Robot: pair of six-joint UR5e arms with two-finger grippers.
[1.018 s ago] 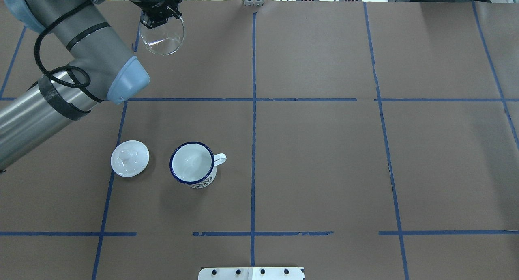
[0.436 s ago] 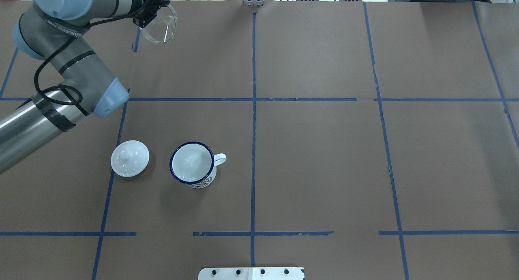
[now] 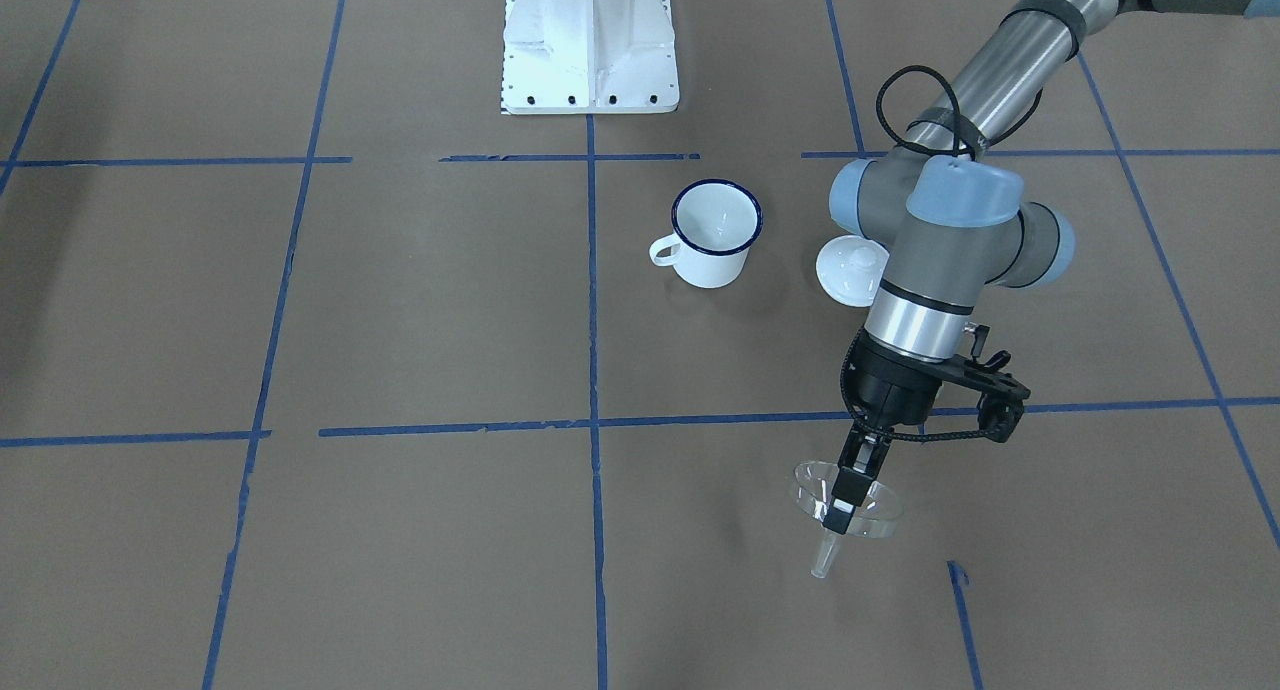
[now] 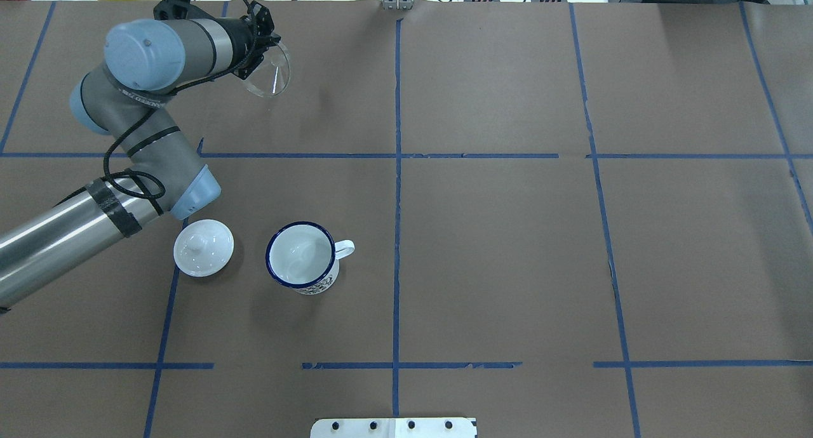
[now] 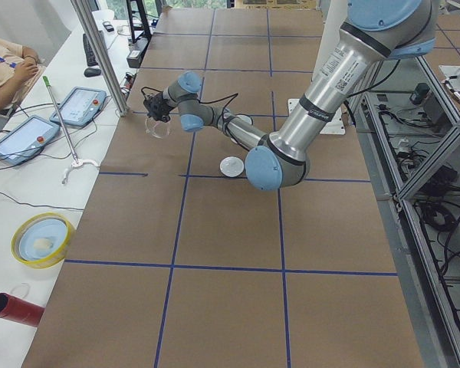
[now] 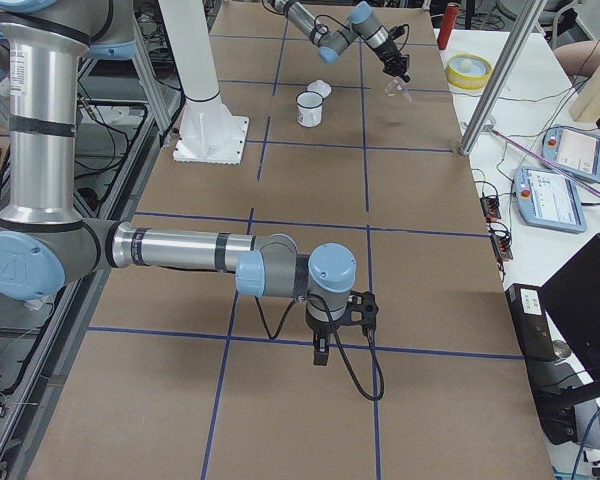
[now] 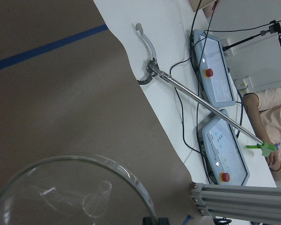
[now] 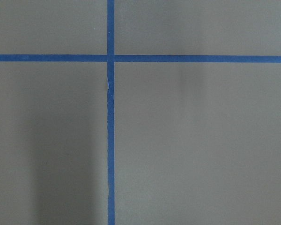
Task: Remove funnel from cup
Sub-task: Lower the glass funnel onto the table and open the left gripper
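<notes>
Shifted slightly nearer the cup (image 4: 317, 284), the left gripper (image 3: 840, 513) still pinches the tilted, faintly visible funnel (image 3: 882, 519) by its rim, well apart from the cup; the distant right gripper (image 6: 320, 352) is open.

funnel (image 3: 870, 518): clear, aloft, tilted | cup (image 3: 714, 235): white, blue-rimmed, upright, empty

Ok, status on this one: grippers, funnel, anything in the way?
Left gripper shut on funnel. Funnel out of cup, well away. Right gripper open. Lid beside cup, not obstructing.
</notes>
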